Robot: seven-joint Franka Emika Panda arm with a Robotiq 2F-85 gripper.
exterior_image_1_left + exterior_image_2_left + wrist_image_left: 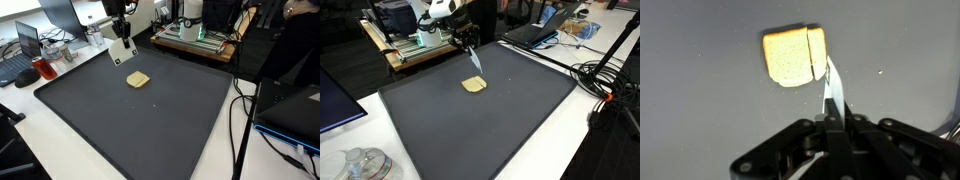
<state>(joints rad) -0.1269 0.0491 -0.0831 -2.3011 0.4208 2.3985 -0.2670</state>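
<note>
- White counter (50, 140) is carrying a black mat (150, 120), and you are working over the mat's far part.
- Clear tubs (365, 163) are sitting off the mat at a counter corner. I cannot tell what is lying in them, and nothing on the mat is holding anything.
- The tan block (792, 57) is lying flat on the mat, with a seam running near one edge in the wrist view.
- A broad, flat pale blade (835, 95) is pointing toward that seam, and the jaws are clamping it tight.
- As I judge it, you are hovering the blade's tip near the block; it seems to be hanging apart from it in an exterior view (473, 60). The next move is calling for a slow, straight descent without the blade twisting.
</note>
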